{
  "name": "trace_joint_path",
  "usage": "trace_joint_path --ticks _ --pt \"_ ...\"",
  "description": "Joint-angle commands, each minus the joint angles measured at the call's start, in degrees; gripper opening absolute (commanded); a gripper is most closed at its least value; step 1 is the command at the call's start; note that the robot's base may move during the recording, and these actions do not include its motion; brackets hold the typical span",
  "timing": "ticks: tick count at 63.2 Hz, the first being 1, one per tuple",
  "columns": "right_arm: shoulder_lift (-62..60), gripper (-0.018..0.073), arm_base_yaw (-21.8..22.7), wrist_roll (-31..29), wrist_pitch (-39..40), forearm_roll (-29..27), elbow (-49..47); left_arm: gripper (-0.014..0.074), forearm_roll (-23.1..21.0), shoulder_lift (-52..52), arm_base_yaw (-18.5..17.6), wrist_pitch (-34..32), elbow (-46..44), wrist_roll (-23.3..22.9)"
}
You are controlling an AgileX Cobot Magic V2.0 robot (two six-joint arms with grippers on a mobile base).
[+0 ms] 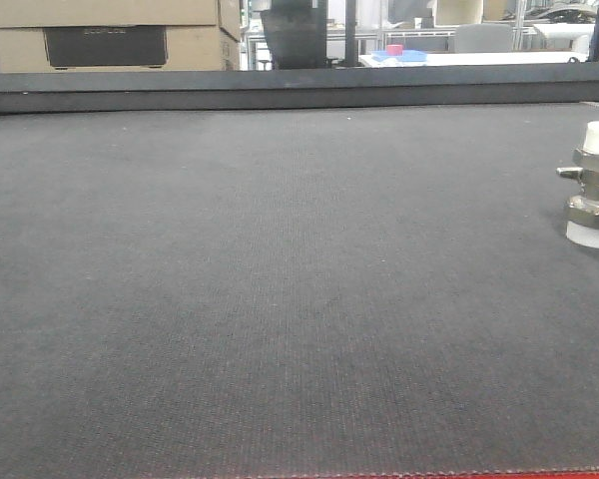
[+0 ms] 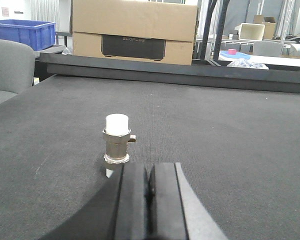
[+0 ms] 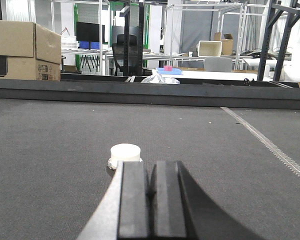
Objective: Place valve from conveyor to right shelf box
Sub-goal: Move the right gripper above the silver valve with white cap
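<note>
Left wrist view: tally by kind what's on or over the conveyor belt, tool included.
Valve: 1, standing upright on the belt
Left tool: 1, shut, just short of it
Total: 2

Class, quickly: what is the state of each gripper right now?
Left gripper: closed, holding nothing.
Right gripper: closed, holding nothing.

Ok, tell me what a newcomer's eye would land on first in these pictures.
The valve, silvery and capped in white, stands upright and alone on the wide dark conveyor, at the right edge of the front view. In the left wrist view it sits just beyond the shut left gripper. The right gripper, also shut, half hides a white cap. Cardboard boxes loom behind the belt.
</note>
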State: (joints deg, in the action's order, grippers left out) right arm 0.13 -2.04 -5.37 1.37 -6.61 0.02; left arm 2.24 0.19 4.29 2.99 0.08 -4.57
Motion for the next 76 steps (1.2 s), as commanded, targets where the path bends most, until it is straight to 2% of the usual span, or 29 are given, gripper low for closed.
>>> trace_joint_path --ticks 1,25,46,51,54,60,62,68,71,76 --pt "-0.1 -0.0162 0.1 0.0 0.8 0.1 0.0 -0.0111 0.0 -0.2 0.0 -1.1 -0.1 0.1" --pt "-0.1 -0.0162 0.1 0.0 0.8 0.1 0.0 -0.0111 0.0 -0.2 0.0 -2.7 -0.1 0.1" --pt "-0.1 -0.0162 0.1 0.0 2.2 0.1 0.0 -0.0111 -0.6 -0.2 0.0 -9.6 -0.1 0.1" --pt "-0.1 -0.0162 0.1 0.0 5.6 0.1 0.0 -0.0111 -0.6 -0.2 0.0 -13.1 -0.1 0.1" --pt "-0.1 -0.0162 0.1 0.0 7.7 0.1 0.0 -0.0111 -0.6 -0.2 0.0 -12.9 -0.1 0.1" --pt "-0.1 -0.0162 0.1 0.0 7.4 -0.1 -2.1 -0.0111 -0.6 -0.2 0.0 -9.1 -5.2 0.1" --pt "-0.1 -0.0162 0.1 0.0 4.9 -0.1 -4.5 -0.0111 -0.6 -0.2 0.0 -7.2 -7.3 0.1" --pt "-0.1 -0.0162 0.1 0.0 -6.4 -0.1 -12.2 -0.0097 0.1 1.1 0.0 3.9 -16.0 0.1" --pt "-0.1 -0.0150 0.1 0.0 -10.0 -0.1 -15.3 -0.0054 0.7 2.9 0.0 10.0 -20.5 0.1" --pt "1.9 -0.0043 0.1 0.0 -14.5 -0.1 -20.6 0.0062 1.6 7.4 0.0 17.5 -26.9 0.1"
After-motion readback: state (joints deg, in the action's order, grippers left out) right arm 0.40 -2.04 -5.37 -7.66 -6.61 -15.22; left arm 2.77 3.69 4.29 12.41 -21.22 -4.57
